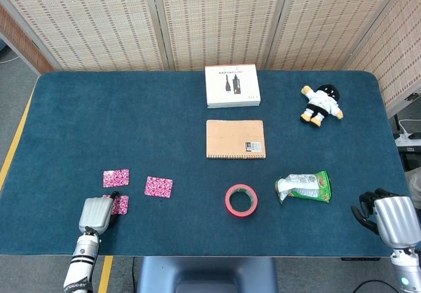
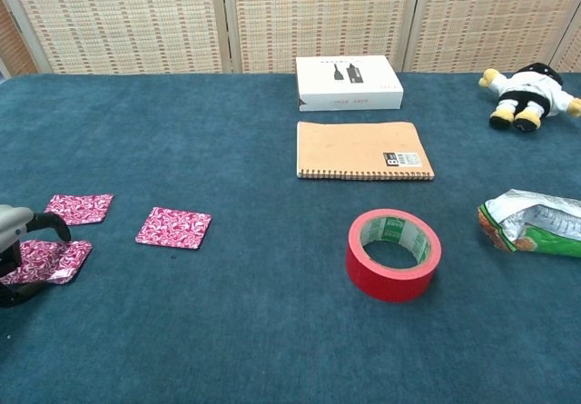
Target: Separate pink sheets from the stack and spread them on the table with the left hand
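Three pink patterned sheets lie at the front left of the blue table. One sheet (image 1: 116,178) (image 2: 80,208) is furthest back and a second sheet (image 1: 158,187) (image 2: 173,227) is to its right. The third sheet (image 1: 120,205) (image 2: 50,261) lies almost flat on the cloth. Its left edge sits between a finger and the thumb of my left hand (image 1: 95,213) (image 2: 13,251), which pinches it at the table's front left edge. My right hand (image 1: 383,216) hangs at the front right corner, holding nothing, its fingers loosely apart. The chest view does not show it.
A red tape roll (image 1: 241,200) (image 2: 392,253) stands front centre, with a green snack bag (image 1: 304,187) (image 2: 536,223) to its right. Further back are a brown notebook (image 1: 235,139) (image 2: 363,150), a white box (image 1: 231,85) (image 2: 349,82) and a plush doll (image 1: 321,104) (image 2: 528,85).
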You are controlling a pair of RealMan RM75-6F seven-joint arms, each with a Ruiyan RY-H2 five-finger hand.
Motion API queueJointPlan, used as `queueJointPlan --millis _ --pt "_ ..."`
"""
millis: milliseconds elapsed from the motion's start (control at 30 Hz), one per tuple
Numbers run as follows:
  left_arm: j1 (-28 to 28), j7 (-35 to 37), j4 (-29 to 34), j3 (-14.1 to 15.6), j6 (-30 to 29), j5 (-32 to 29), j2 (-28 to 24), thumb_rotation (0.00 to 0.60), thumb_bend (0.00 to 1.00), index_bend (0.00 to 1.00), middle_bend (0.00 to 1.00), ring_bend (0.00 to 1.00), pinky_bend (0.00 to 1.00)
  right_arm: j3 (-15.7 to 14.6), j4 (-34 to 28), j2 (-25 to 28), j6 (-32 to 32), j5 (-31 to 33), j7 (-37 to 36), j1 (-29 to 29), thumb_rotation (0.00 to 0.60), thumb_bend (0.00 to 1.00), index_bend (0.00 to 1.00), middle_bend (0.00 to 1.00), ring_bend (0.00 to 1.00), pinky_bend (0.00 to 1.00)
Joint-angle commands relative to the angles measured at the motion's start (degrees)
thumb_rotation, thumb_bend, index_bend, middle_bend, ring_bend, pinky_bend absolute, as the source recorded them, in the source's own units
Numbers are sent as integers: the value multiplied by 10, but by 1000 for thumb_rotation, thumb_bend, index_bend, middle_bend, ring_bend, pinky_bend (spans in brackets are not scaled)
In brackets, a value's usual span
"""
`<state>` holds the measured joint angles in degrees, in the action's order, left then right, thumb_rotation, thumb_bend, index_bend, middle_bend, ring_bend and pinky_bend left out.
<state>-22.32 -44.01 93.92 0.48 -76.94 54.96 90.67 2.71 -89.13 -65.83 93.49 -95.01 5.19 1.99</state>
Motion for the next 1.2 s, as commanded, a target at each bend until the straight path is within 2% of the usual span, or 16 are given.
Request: queueJointPlan --millis 33,233,300,400,467,533,567,633,700,767,900,1200 --pt "2 -4 13 1 0 2 -7 600 343 234 1000 1000 1000 0 0 0 0 0 0 0 600 169 853 786 661 842" --pt "6 15 78 9 8 25 -55 600 346 189 984 1000 1000 0 1 0 2 -1 -1 0 600 169 853 786 661 842" --pt "6 30 99 11 14 38 -78 600 342 188 954 1000 1000 -1 1 0 2 -2 -1 0 600 169 853 786 660 842" --pt "9 79 110 9 17 75 -117 600 328 261 846 974 1000 -1 1 0 2 -2 -1 -1 600 169 853 786 661 842" --pt "14 134 90 5 13 114 -136 600 325 304 753 891 971 0 1 -1 2 -1 1 -1 600 169 853 786 661 842" --pt "24 200 49 -3 -5 153 -142 600 324 321 654 786 851 0 1 -1 0 0 2 0 600 169 853 786 660 842" --pt "27 227 28 -2 -11 176 -145 600 325 318 594 719 731 0 1 -2 -1 0 3 0 600 169 853 786 660 842" --pt "32 277 -21 1 -27 220 -149 600 327 296 507 597 556 -1 2 -3 -2 1 5 1 600 169 853 786 660 842" --pt "40 317 -70 8 -40 253 -155 600 329 259 438 484 438 0 3 -6 -4 2 9 1 600 169 853 786 661 842" --pt "48 350 -98 14 -43 267 -163 600 331 218 390 433 370 0 4 -8 -4 2 12 1 600 169 853 786 661 842" --pt "64 391 -122 22 -42 269 -177 600 343 185 364 382 335 0 5 -12 -3 4 21 0 600 168 853 786 660 842" --pt "88 406 -155 21 -43 262 -171 600 396 190 366 381 333 2 9 -18 -1 6 30 -1 600 168 853 786 660 842"
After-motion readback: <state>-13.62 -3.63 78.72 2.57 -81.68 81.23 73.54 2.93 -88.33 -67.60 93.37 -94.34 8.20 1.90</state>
